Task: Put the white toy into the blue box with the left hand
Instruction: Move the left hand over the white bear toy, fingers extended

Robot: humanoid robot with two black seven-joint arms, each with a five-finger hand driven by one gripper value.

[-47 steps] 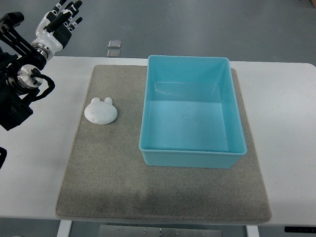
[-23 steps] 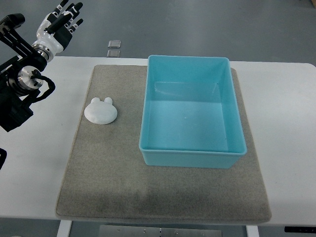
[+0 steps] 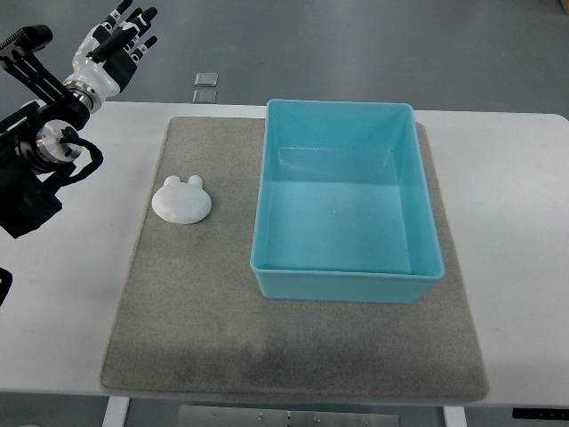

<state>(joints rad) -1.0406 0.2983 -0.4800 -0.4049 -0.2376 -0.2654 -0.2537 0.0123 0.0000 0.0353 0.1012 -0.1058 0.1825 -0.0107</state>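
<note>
Mat (image 3: 222, 338): laid on the white bench (image 3: 520, 222); its near part is left bare, with open bench seen at both sides.
Box (image 3: 342, 283): blue, empty, set on the mat's right half; its far right corner is seen just past the mat's edge.
Toy (image 3: 181, 200): white, laid flat on the mat's left part, apart from the box's left wall, with bare mat between them.
Left robot hand (image 3: 116, 44): raised beyond the bench's far left corner, fingers spread, nothing held; it is kept well apart from the toy, which lies nearer and to its right.
</note>
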